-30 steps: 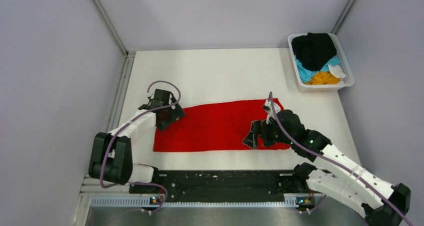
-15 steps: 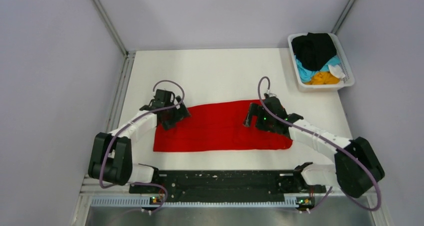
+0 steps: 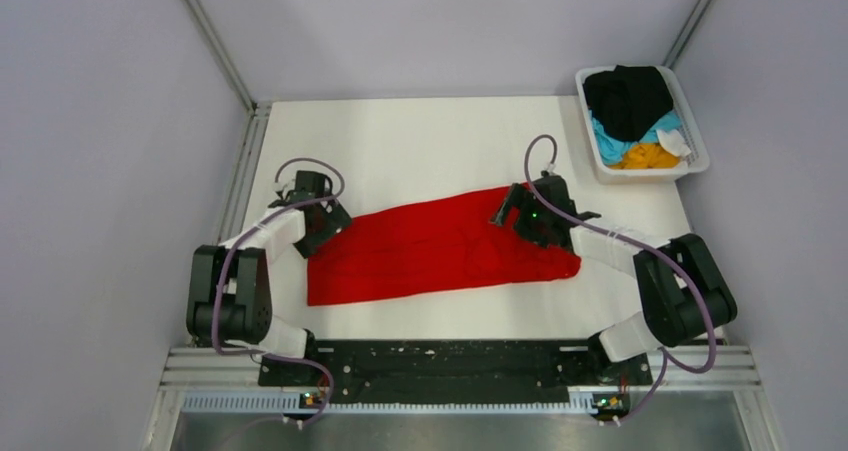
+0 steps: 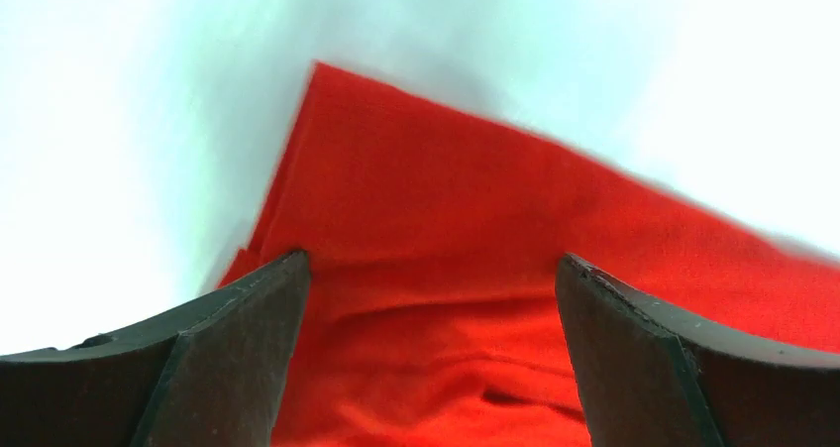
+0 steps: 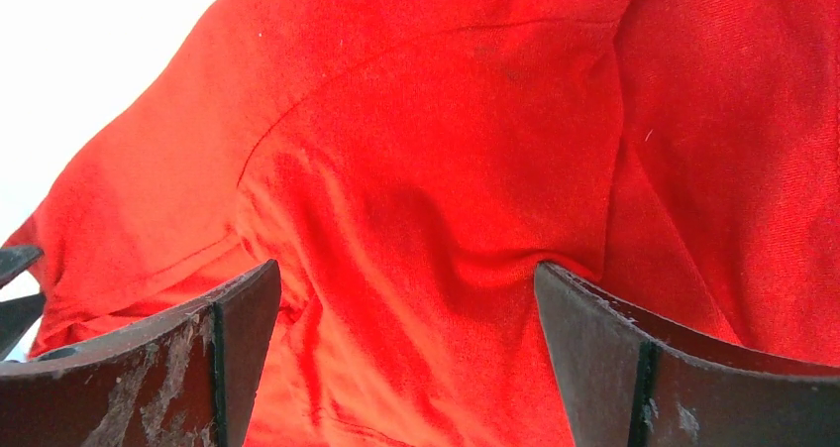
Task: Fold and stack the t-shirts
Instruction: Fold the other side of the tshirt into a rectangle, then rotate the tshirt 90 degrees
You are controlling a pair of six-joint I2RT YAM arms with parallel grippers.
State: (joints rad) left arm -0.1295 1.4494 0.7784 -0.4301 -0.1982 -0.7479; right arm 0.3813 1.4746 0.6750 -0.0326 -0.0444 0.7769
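Red t-shirt (image 3: 440, 251), a long flat band near and left of basket (image 3: 652, 174). Likely soft, light, limp; best pinched at end corners. Left gripper (image 4: 431, 269), right gripper (image 5: 406, 274): wide, empty, over ends farthest from and nearest basket.

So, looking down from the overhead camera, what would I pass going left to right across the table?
left gripper → red t-shirt → right gripper, over the shirt's right part → white basket
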